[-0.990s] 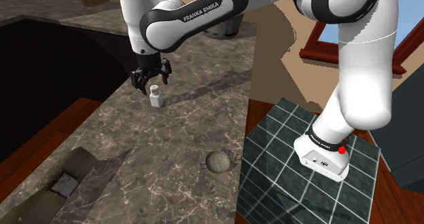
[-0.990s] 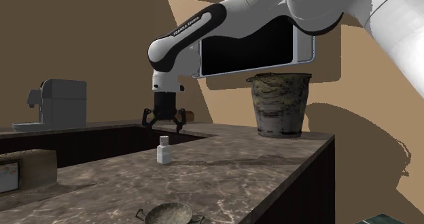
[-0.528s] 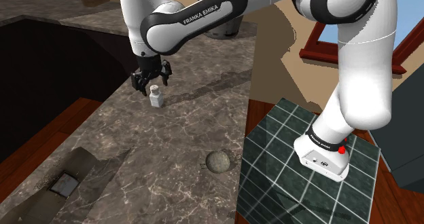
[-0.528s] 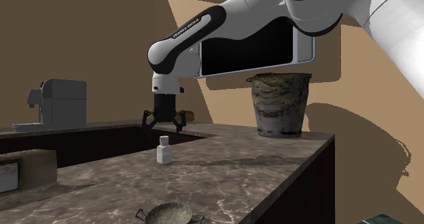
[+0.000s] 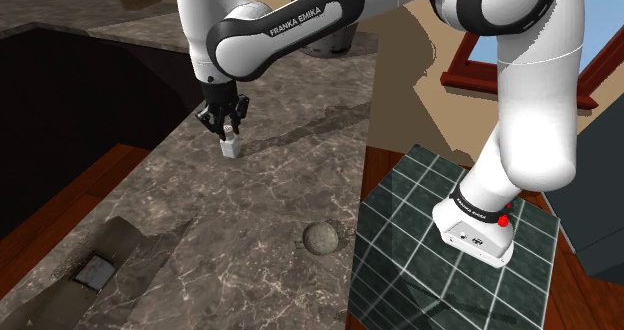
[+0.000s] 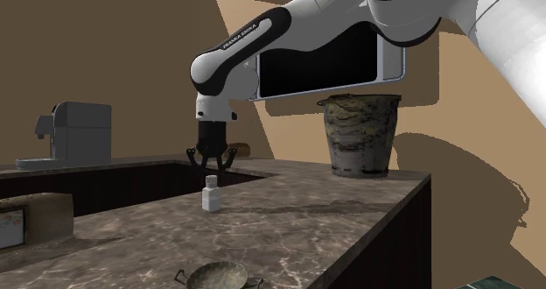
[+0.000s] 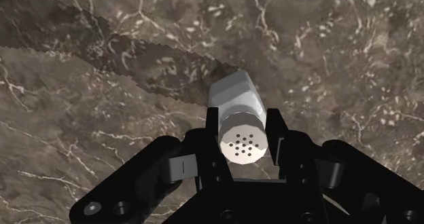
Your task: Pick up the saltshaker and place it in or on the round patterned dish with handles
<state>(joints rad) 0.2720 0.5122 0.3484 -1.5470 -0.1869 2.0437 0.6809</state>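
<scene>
Compared with half a second ago, the hand (image 5: 223, 125) has sunk a little and drawn its fingers (image 7: 275, 133) in from a wide splay to a narrow gap. It now hangs straight over the saltshaker (image 5: 231, 147), which has not shifted on the surface (image 5: 270, 193)

The saltshaker (image 6: 211, 195) is a small white bottle with a squarish body and a round cap. In the wrist view the saltshaker (image 7: 234, 97) shows that cap pierced with a ring of tiny holes. It stands upright on the dark brown veined surface (image 6: 289, 217), close to the edge that drops toward the dark recess

From the wrist camera the hand (image 7: 243, 123) has one finger on each side of the cap, slightly apart and very close to it; whether they touch it I cannot tell. In the second exterior view the hand (image 6: 210, 163) sits just above the cap

The round dish with handles (image 5: 321, 237) lies well apart from the saltshaker, nearer the stand, its mottled bowl facing up. The same dish (image 6: 219, 277) sits at the second exterior view's lower edge. A weathered bucket (image 6: 360, 136) stands farther along the surface, its inside hidden
</scene>
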